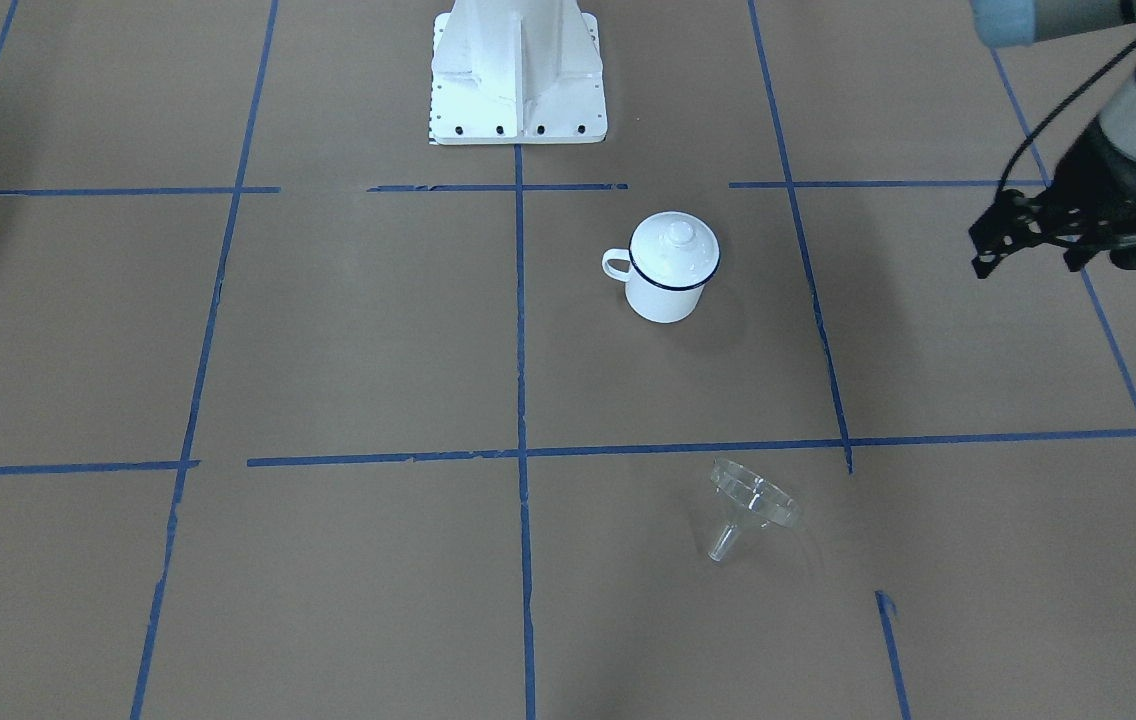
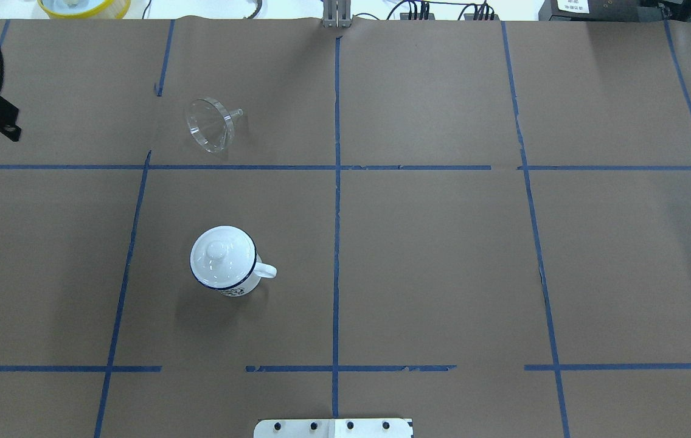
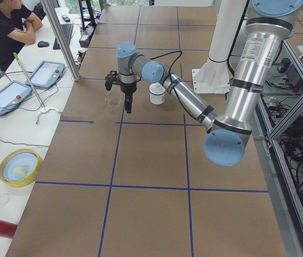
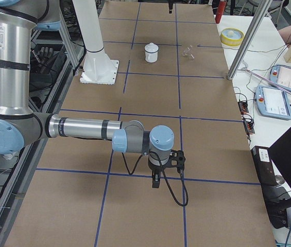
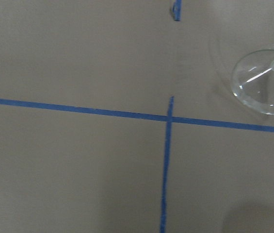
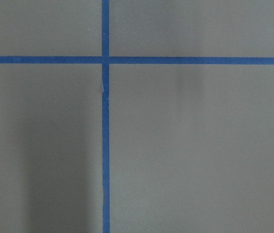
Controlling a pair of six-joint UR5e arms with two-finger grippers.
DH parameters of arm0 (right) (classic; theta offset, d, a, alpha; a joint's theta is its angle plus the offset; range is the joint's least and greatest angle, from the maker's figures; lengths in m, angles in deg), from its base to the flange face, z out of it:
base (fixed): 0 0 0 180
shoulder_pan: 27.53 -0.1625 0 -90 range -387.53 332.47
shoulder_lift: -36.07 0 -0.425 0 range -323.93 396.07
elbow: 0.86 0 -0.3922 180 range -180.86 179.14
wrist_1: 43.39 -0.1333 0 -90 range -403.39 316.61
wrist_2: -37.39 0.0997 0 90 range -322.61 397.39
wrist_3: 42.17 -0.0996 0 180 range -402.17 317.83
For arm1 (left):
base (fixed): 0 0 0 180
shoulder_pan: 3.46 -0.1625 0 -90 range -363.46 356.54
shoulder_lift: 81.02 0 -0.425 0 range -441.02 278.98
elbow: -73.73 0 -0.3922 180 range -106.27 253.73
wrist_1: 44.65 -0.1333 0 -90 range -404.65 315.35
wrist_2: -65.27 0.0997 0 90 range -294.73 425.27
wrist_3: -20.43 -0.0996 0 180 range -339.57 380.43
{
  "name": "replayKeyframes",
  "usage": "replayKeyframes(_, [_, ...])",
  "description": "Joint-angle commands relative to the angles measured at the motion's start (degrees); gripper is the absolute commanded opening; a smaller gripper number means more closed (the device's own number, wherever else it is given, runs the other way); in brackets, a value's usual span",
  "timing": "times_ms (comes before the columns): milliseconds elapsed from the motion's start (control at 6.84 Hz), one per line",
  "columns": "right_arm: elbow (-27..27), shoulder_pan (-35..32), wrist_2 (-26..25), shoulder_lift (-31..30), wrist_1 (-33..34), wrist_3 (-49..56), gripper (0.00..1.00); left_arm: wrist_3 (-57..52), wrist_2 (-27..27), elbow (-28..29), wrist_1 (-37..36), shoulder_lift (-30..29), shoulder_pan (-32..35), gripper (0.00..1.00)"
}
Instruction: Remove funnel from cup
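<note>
On the table (image 1: 328,330): 1 funnel (image 1: 754,500), tipped over; 1 cup (image 1: 666,298), upright.

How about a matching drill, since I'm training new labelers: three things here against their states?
Things:
1. funnel
2. cup
3. left pincer

States:
A. upright, lid on
B. in the air, apart from the other two
C. on its side on the table

Pairs: 1-C, 2-A, 3-B.

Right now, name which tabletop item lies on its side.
The clear plastic funnel: it lies tipped, spout pointing sideways, while the white enamel mug with a dark blue rim stands upright.
</note>
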Motion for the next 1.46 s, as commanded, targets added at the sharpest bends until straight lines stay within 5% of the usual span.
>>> replayKeyframes(0, [0.0,0.0,0.0,0.0,0.0,0.0,1.0,-20.38,-5.14,10.71,3.83,3.8,12.99,1.0])
replayKeyframes(439, [0.0,0.0,0.0,0.0,0.0,0.0,1.0,-40.02,-5.51,22.05,8.91,8.29,25.66,1.0])
replayKeyframes(1316, [0.0,0.0,0.0,0.0,0.0,0.0,1.0,-35.67,-4.55,21.13,12.29,12.16,25.71,1.0])
